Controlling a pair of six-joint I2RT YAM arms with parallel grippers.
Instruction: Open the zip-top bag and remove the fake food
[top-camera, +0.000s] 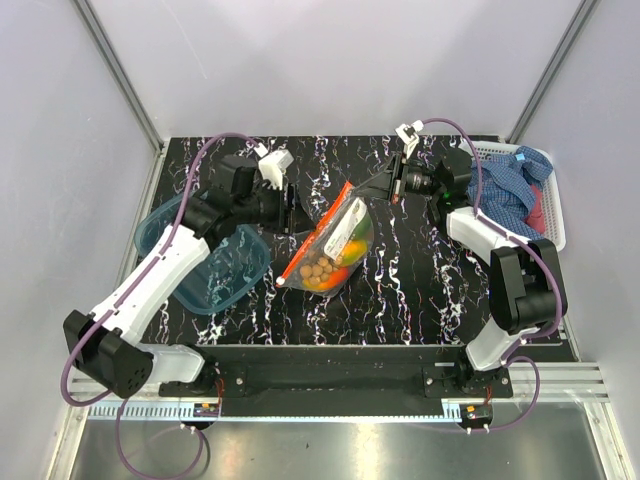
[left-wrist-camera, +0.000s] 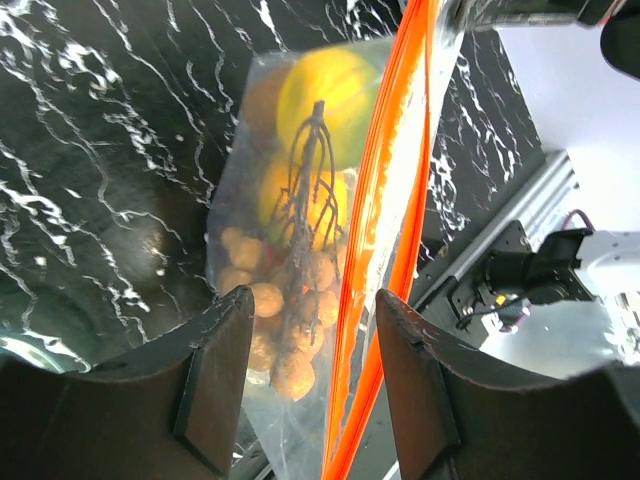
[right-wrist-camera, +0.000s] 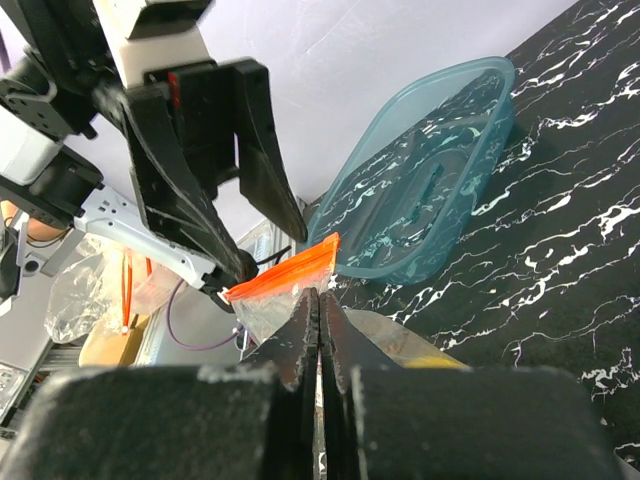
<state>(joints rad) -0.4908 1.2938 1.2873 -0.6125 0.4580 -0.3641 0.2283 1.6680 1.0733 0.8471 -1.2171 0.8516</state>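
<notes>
At the middle of the table, the clear crinkly plastic zip-top bag (top-camera: 335, 240) stands propped on its lower end, its orange-red zip strip (top-camera: 316, 234) running up towards the far right; inside sits the fake food (top-camera: 325, 268), small plastic fruits in yellow, orange and green, tan balls and a dark grape stem; none of it is out.

The right gripper (right-wrist-camera: 318, 310) has its jaws pressed together on the bag's plastic at the upper end of the strip, holding that corner up; the left gripper (left-wrist-camera: 312, 300) has its jaws apart, one on each side of the bag just beside the strip, with no clear contact on either side.

I judge the opening step is in hand, the zip apparently unparted; the next move calls for the left jaws to close on one lip only, not both, then a pull away from the right's hold.

Left of the bag lies a blue translucent plastic tub (top-camera: 205, 262), near but apart; the black white-veined table (top-camera: 420, 290) carries a white basket (top-camera: 555, 225) of blue checked cloth (top-camera: 505, 185) at far right; pale plain walls (top-camera: 320, 70) close the room.
</notes>
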